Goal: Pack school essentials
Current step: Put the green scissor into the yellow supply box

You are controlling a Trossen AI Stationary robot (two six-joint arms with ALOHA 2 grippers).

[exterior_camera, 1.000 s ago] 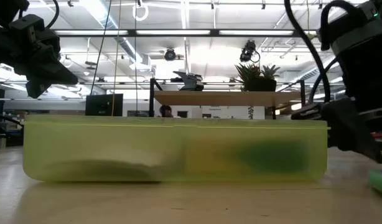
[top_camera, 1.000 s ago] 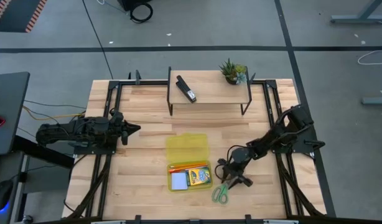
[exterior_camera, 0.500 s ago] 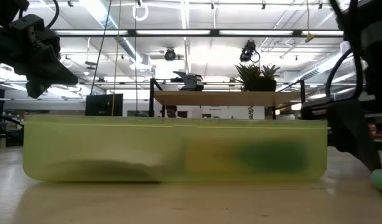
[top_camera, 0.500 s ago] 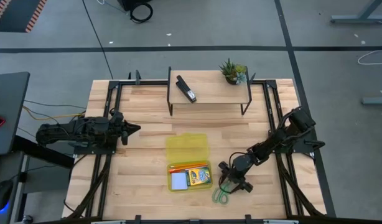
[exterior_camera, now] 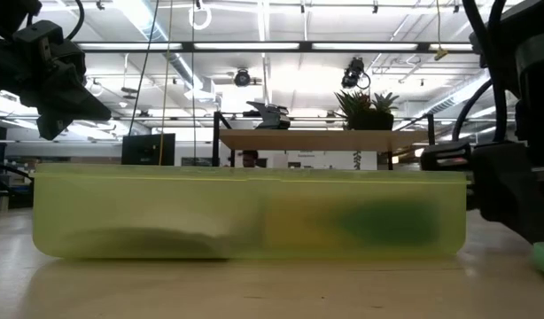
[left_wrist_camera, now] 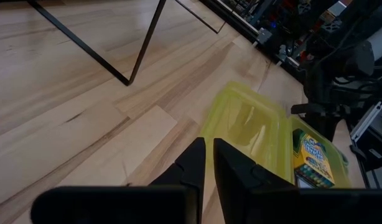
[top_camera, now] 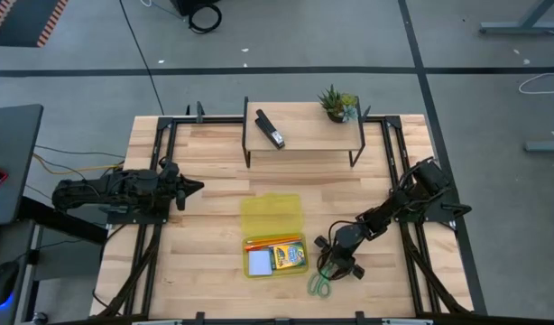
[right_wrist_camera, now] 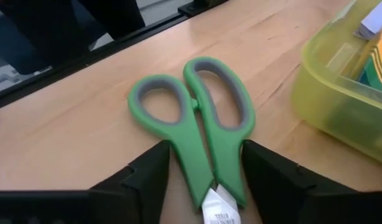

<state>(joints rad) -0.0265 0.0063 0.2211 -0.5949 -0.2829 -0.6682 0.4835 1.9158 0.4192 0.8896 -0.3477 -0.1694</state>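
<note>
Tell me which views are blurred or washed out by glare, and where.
Low view: the yellow case fills the foreground out of focus, and ceiling lights glare behind it. Right wrist view: green-handled scissors sharp, case wall soft. Left wrist view: left end effector slightly soft. High view: evenly lit.

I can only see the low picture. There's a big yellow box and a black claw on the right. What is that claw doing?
Observer: The right claw is down over the green-handled scissors, one finger on each side of them.
Operator: Has it picked them up?
Observer: Not yet. The scissors lie flat on the table, beside the yellow case.
Operator: What's inside the box?
Observer: A crayon box, a pale blue notepad and an orange pencil.
</note>
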